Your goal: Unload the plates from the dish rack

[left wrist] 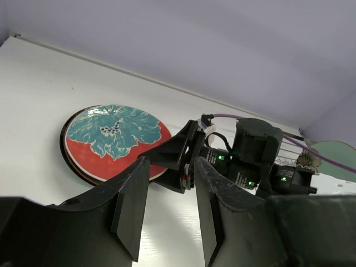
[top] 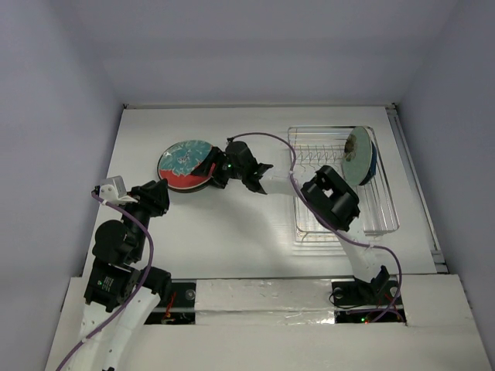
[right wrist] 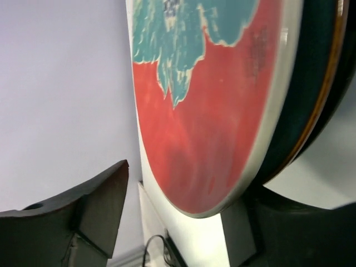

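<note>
Red plate (top: 184,164), the one with the teal flower, lay flat on the table (top: 232,239), on top of darker plates (right wrist: 320,83) whose rims showed beneath it. Its right edge sat between the fingers of the right gripper (top: 211,168). In the right wrist view one finger (right wrist: 100,214) stood clear of the painted face with a plain gap, while the other finger (right wrist: 289,228) lay on the far side of the stack, under the dark rims. So the jaws were spread wide around the stack edge and not clamped on it. Whether the under finger touched the lowest plate could not be told.

The left gripper (top: 155,195) hung just off the near-left side of the stack. Its fingers (left wrist: 133,206) were parted to a middling gap with nothing between them, and they pointed across the red plate toward the right gripper. The plate rim lay ahead of the left fingertips, apart from them.

Well away from both sets of fingers, behind the right arm's elbow, stood the rack (top: 313,154). At its far end a pale green plate (top: 356,151) stood upright, with a dark blue dish (top: 373,161) just behind it; the rest of its prongs held nothing.
</note>
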Robot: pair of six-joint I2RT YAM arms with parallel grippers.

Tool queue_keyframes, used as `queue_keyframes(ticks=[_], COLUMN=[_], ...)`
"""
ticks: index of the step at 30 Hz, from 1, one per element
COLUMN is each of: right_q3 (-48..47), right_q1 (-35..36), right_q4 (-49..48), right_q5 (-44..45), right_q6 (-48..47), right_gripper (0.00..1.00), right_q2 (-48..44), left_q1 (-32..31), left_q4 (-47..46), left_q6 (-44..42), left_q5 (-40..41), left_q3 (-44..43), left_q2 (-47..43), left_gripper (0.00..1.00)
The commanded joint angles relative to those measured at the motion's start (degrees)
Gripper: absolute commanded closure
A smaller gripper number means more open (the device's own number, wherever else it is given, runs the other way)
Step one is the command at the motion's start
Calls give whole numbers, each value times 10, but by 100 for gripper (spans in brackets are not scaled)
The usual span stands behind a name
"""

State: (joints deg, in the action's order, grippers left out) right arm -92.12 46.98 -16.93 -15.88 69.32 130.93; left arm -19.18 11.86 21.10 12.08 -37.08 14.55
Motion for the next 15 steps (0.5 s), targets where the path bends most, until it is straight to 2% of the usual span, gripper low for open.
queue_keyframes(ticks=[1, 5, 15], right_q3=[-11, -8, -22], right_q1=[10, 15, 15], right_q4=[-7, 48, 197], right_q5=[-27, -11, 26], right_q6=[-38, -76, -157], right_gripper=[31, 21, 17], right_q2=[-65, -104, -114], left_q1=[-3, -3, -3], left_q4=[-21, -22, -20], left_q6=[0, -1, -3], left_q5=[-2, -2, -2], left_q3=[-4, -4, -4], left_q2=[-2, -7, -18], left_gripper=[65, 65, 65])
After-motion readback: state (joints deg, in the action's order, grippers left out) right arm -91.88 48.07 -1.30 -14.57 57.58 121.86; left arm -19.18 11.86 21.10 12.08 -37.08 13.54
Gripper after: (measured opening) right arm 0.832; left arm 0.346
